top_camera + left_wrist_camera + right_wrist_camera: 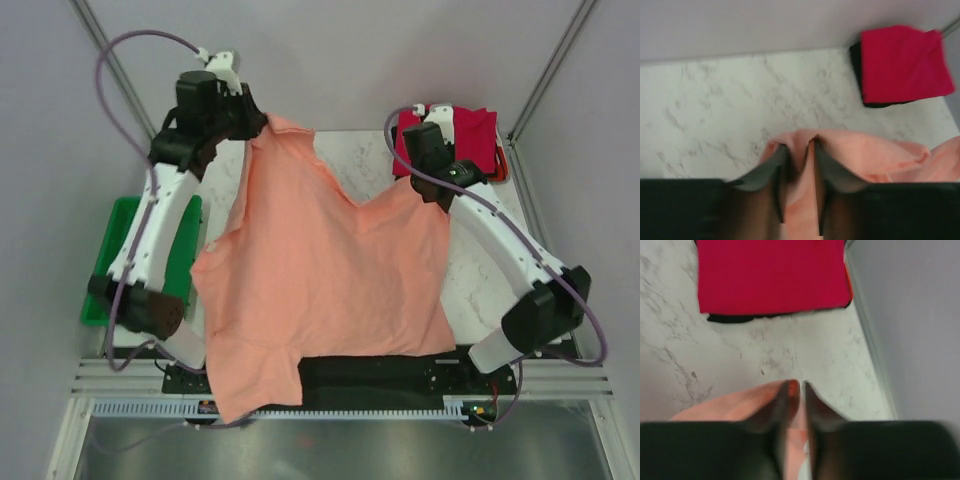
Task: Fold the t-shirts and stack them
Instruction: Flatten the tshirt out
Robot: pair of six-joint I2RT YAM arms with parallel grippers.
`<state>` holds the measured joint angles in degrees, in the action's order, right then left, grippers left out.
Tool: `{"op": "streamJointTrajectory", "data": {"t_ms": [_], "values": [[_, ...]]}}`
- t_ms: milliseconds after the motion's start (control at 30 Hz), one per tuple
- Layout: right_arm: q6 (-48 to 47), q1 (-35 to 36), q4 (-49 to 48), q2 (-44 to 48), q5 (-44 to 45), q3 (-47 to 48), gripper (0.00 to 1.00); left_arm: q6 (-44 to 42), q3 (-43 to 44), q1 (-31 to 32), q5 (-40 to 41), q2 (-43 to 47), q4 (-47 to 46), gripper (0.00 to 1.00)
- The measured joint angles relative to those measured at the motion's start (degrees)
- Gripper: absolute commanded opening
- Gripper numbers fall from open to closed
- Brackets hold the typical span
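A salmon-pink t-shirt point(320, 270) hangs spread between both arms over the marble table and drapes past the near edge. My left gripper point(258, 122) is shut on its far left corner; the cloth point(800, 200) bunches between the jaws. My right gripper point(440, 188) is shut on its far right corner; the cloth point(795, 400) is pinched between the jaws. A folded crimson red t-shirt point(470, 140) lies at the far right corner on top of a black one point(856, 60) and an orange-red one whose edge point(848, 285) shows.
A green plastic tray point(105, 265) stands left of the table beside the left arm. The marble tabletop point(350, 160) shows between the grippers. Grey walls and metal frame posts enclose the cell.
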<state>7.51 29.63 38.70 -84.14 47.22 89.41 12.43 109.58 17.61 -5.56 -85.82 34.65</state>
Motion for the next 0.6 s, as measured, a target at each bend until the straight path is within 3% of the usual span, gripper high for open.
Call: {"op": "streamJointTrajectory", "data": {"t_ms": [33, 67, 200, 300, 433, 600], "values": [[1.8, -3.6, -0.1, -3.4, -2.0, -1.2, 0.86, 0.5, -1.2, -2.1, -0.4, -4.3, 0.1, 0.74], [2.9, -6.5, -0.4, -7.2, -4.6, -1.0, 0.98, 1.4, -0.9, -3.9, -0.7, -10.2, 0.9, 0.83], [4.4, -12.6, -0.7, -20.7, -11.1, 2.5, 0.98, 6.2, 12.0, -9.0, -1.0, -35.4, 10.5, 1.00], [4.6, -12.5, -0.5, -22.7, -14.6, 2.5, 0.98, 8.3, 9.5, -10.8, 0.4, -40.8, 14.1, 1.00], [5.8, -11.4, -3.2, -15.9, -19.3, -2.5, 0.98, 9.9, -4.5, -9.9, 1.4, -31.5, 12.7, 0.97], [10.1, -11.3, -6.1, -7.3, -25.5, -12.1, 0.98, 12.7, -26.0, -7.5, 0.7, -9.7, 3.1, 0.93]]}}
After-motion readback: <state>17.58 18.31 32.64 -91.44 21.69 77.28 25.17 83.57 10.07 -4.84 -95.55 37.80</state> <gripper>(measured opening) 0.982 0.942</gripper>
